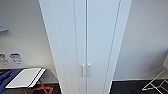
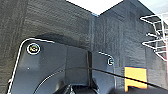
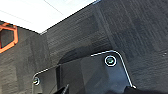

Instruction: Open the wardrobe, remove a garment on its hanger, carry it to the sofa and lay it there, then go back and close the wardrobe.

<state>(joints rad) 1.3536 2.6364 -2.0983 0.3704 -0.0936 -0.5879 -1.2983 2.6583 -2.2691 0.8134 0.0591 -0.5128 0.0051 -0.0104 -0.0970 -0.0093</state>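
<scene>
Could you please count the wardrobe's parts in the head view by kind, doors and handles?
Tall white closed wardrobe doors: 2
Slim vertical silver handles at the middle seam: 2
Total: 4

The wardrobe (image 1: 85,37) looks smooth, painted white, faintly glossy, with slim silvery metal handles (image 1: 85,70). The floor (image 2: 62,22) is dark, rough, ribbed carpet.
</scene>
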